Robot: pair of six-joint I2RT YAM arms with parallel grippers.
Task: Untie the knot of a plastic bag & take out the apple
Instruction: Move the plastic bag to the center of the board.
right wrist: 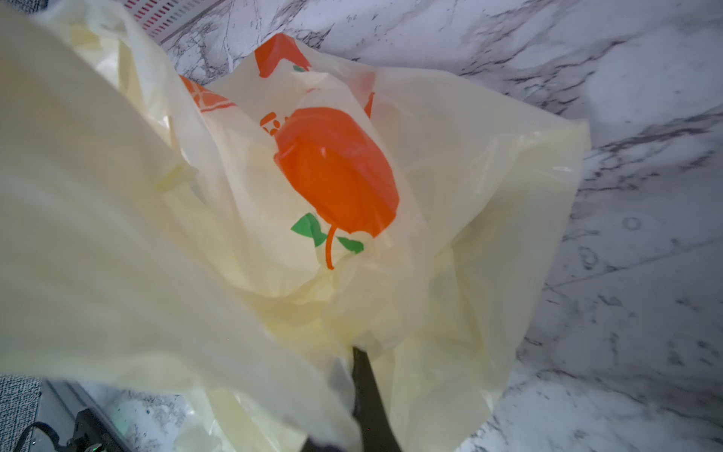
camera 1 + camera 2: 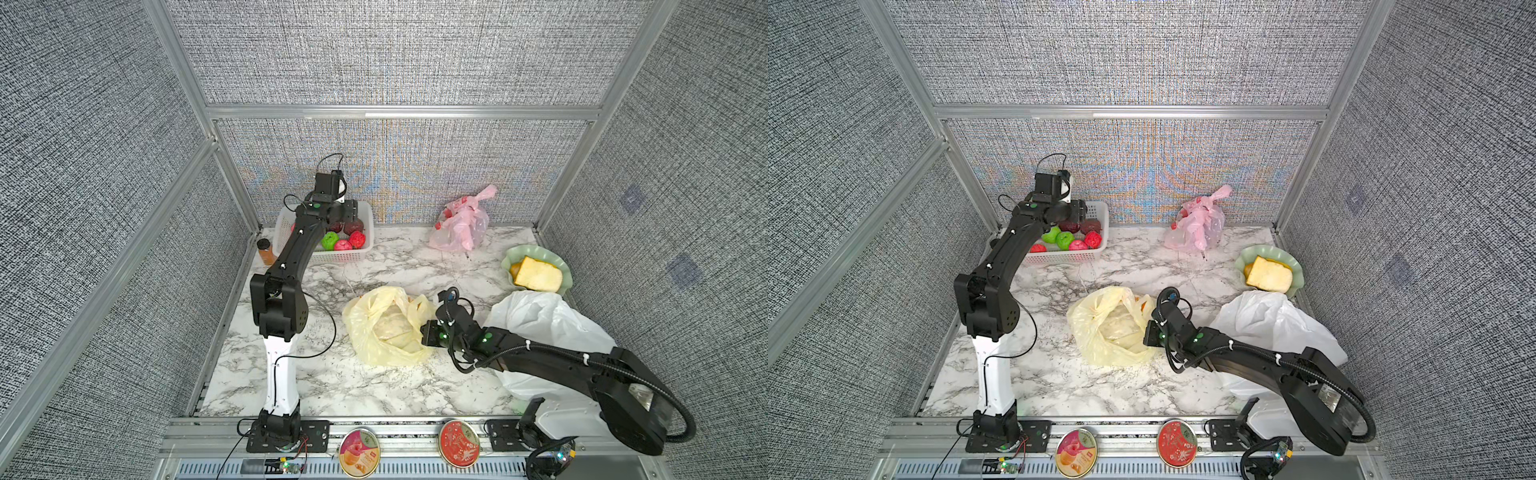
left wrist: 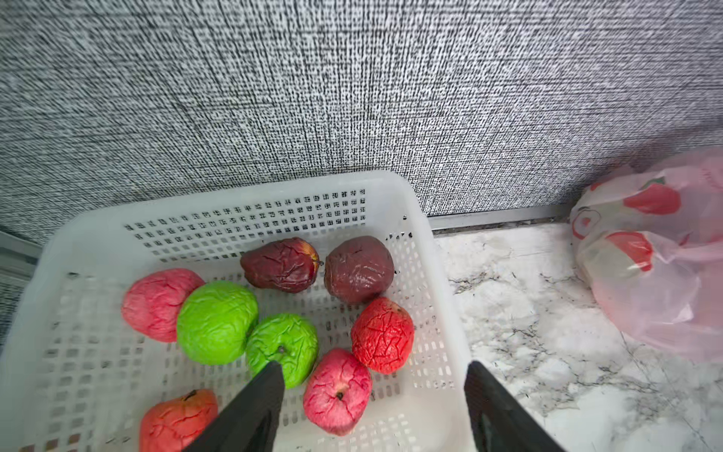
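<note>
A pale yellow plastic bag (image 2: pixel 386 324) (image 2: pixel 1113 328) with an orange fruit print (image 1: pixel 336 172) lies mid-table, its mouth gaping; no knot shows. My right gripper (image 2: pixel 428 332) (image 1: pixel 358 352) is shut on the bag's right edge, with film draped over its fingers. My left gripper (image 2: pixel 354 214) (image 3: pixel 375 368) hangs open over the white basket (image 2: pixel 286 220) (image 3: pixel 234 188) at the back left, holding nothing. A wrinkled pink-red apple (image 3: pixel 338 391) (image 2: pixel 343 245) lies on the basket floor just below the open fingers, among several red, green and dark apples.
A knotted pink bag (image 2: pixel 461 224) stands at the back wall. At the right are a green plate (image 2: pixel 561 259) with bread and a white bag (image 2: pixel 544 320) under my right arm. A spice jar (image 2: pixel 266 249) stands left of the basket. Two round tins (image 2: pixel 359 451) sit on the front rail.
</note>
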